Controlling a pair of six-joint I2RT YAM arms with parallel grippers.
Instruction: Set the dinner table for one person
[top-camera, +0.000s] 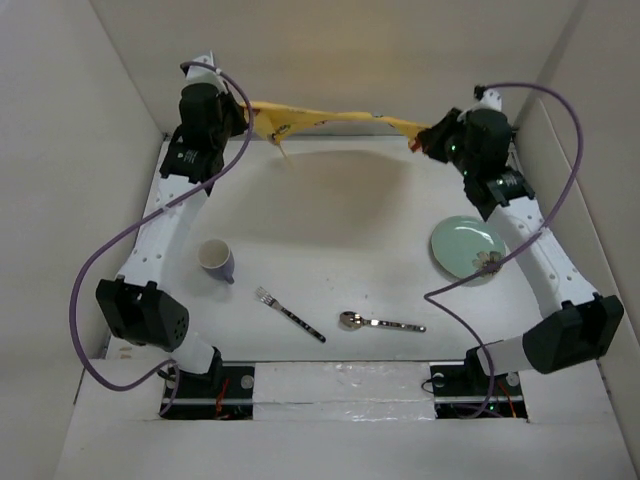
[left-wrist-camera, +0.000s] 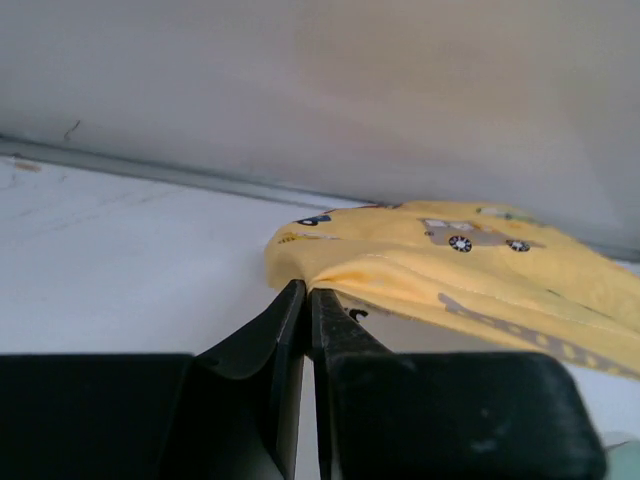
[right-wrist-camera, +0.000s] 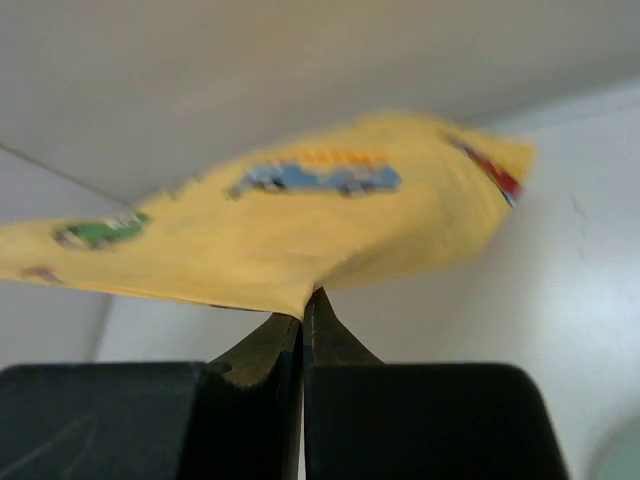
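A yellow cloth with cartoon cars (top-camera: 330, 119) hangs stretched in the air above the far part of the white dinner table (top-camera: 340, 230). My left gripper (top-camera: 248, 118) is slightly open at its left end and my right gripper (top-camera: 418, 141) is shut on its right end. The left wrist view shows the cloth (left-wrist-camera: 470, 270) in my slightly open left gripper (left-wrist-camera: 306, 292). The right wrist view shows the cloth (right-wrist-camera: 300, 220) pinched in my shut right gripper (right-wrist-camera: 303, 308). On the table lie a white and purple cup (top-camera: 216, 258), a fork (top-camera: 289, 313), a spoon (top-camera: 380, 322) and a pale green plate (top-camera: 466, 248).
White walls enclose the table at the back (top-camera: 330, 50), left and right. The arm bases stand at the near edge (top-camera: 340, 385). Purple cables loop beside both arms.
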